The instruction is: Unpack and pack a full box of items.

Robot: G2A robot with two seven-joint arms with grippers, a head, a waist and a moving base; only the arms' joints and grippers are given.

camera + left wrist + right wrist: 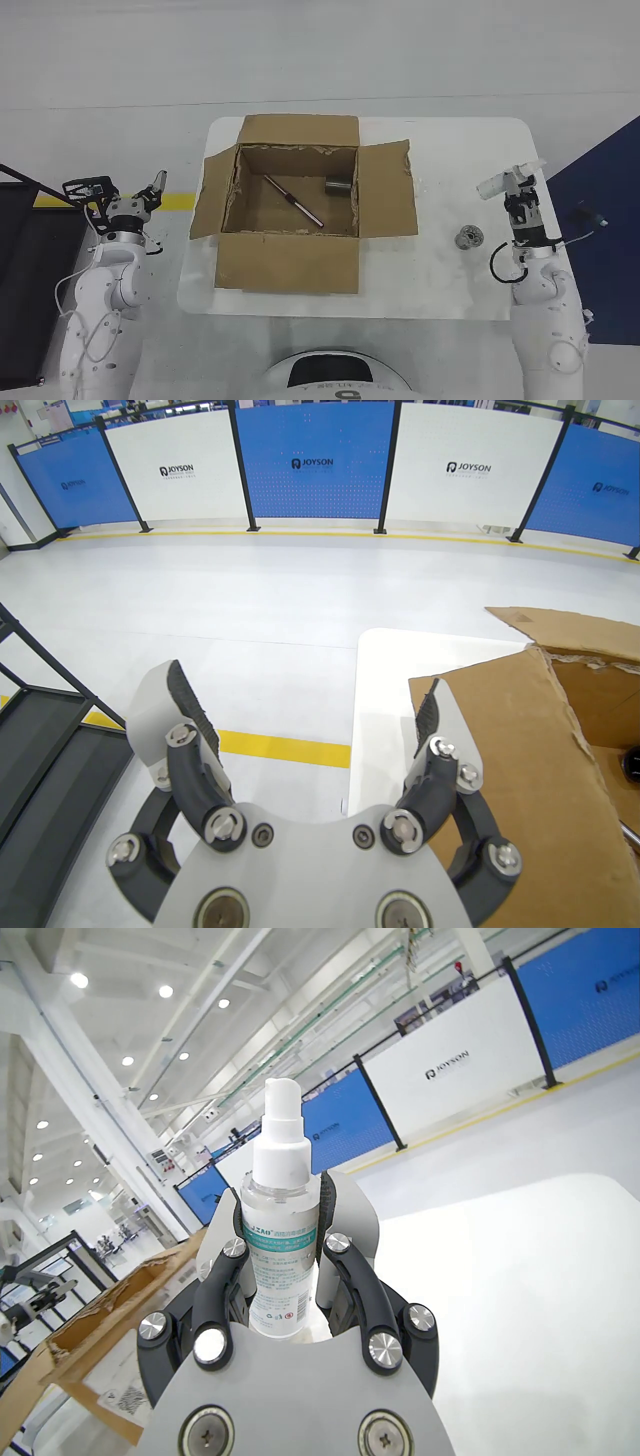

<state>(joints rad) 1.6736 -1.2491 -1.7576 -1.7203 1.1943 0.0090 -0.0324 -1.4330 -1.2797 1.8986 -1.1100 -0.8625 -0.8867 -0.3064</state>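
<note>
The right jaws clamped the likely light, slick spray bottle [280, 1213] mid-body, a sound hold; the left jaws gaped empty.

fence panels [315, 490]: dark logo lettering | spray bottle [280, 1248]: printed label, teal band

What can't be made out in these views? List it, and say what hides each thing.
Top view: the small round metal part on the table is too small to identify.
Left wrist view: the right edge cuts off most of the box's inside, and a dark round item is cut off by the picture's edge.
Right wrist view: the base of the spray bottle is hidden behind the body of the right gripper.
</note>
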